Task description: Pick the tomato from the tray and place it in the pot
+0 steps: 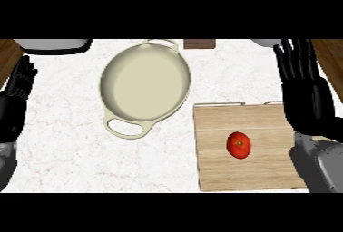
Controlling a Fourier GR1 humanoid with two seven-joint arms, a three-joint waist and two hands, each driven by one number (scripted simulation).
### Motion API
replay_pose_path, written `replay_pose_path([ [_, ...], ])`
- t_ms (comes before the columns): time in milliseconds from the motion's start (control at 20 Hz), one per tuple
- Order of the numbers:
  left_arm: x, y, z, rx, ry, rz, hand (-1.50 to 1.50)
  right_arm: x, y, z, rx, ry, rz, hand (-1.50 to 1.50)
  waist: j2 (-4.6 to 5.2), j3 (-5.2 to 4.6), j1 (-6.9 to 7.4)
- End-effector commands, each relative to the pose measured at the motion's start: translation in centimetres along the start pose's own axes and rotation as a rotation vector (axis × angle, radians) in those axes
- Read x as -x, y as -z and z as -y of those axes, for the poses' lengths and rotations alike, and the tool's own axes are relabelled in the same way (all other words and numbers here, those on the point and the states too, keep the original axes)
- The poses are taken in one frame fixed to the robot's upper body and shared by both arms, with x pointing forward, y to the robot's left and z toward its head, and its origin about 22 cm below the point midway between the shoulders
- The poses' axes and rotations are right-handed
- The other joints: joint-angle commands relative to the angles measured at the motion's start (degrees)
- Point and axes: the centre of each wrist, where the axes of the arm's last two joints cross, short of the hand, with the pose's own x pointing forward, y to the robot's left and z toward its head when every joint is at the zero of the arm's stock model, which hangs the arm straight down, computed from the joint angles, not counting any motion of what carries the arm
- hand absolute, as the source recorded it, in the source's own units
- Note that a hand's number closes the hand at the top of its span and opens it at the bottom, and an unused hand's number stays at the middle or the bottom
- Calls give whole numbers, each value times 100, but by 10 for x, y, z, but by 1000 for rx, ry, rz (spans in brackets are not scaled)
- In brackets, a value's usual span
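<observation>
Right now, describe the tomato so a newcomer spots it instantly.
Find the wooden tray at the view's lower right, next to the right hand. The tomato lies near its middle: the only red thing, small and round, unlike the big cream pot up left.

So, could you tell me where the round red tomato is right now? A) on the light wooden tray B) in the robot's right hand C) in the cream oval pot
A: the round red tomato lies on the light wooden tray, apart from the cream oval pot and the open right hand.
</observation>
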Motion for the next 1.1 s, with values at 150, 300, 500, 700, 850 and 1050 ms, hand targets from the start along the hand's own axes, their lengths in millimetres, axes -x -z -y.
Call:
replay_pose_path([
  [150,30,-31,0,2,33,-210,0,28,-36,69,-183,-226,-492,150,92,-73,185],
  [300,44,-42,5,24,29,-310,0,-14,-9,100,-382,-774,-306,150,55,-205,184],
  [500,55,-67,8,8,17,-415,0,22,-76,118,-417,-768,-166,-150,29,-50,24],
  [700,36,-84,22,28,8,-416,0,20,-80,156,-394,-667,-142,-150,29,-62,108],
  [850,43,-62,21,32,7,-414,0,14,-52,155,-489,-701,-209,-150,48,-68,94],
  [1050,46,-69,30,35,30,-422,0,-29,-18,117,-659,-824,-301,-150,36,-82,80],
])
